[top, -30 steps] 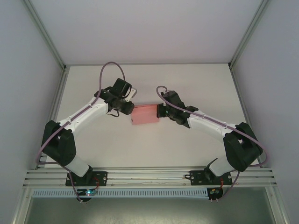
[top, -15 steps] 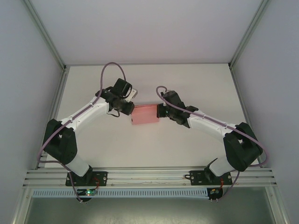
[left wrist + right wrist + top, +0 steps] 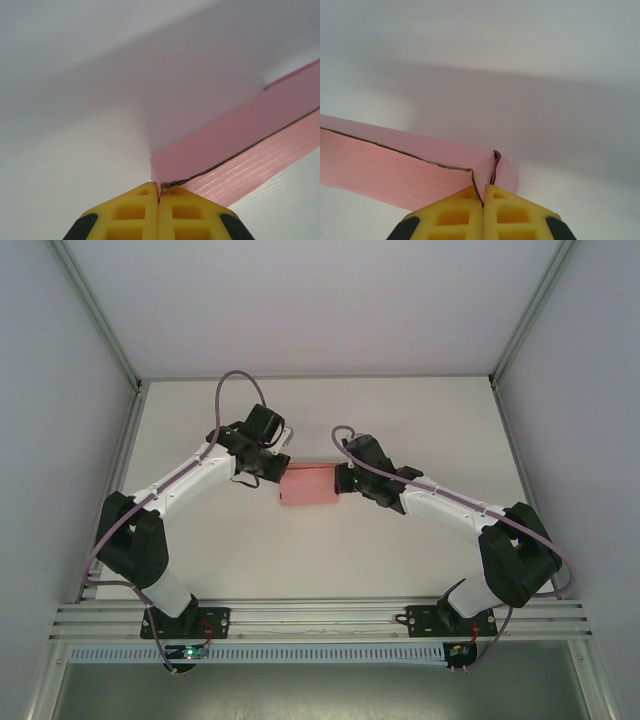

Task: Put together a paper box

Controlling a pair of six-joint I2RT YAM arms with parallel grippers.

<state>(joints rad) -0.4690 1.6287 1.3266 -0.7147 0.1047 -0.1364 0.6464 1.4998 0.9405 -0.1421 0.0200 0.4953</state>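
While flat on table, one paper box, two end effectors tight on it.

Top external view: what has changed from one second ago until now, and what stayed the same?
The left gripper edged slightly toward the pink paper box, then closed and took hold of its left end. The right gripper stayed shut on the box's right end, and the box stayed about where it was on the table.
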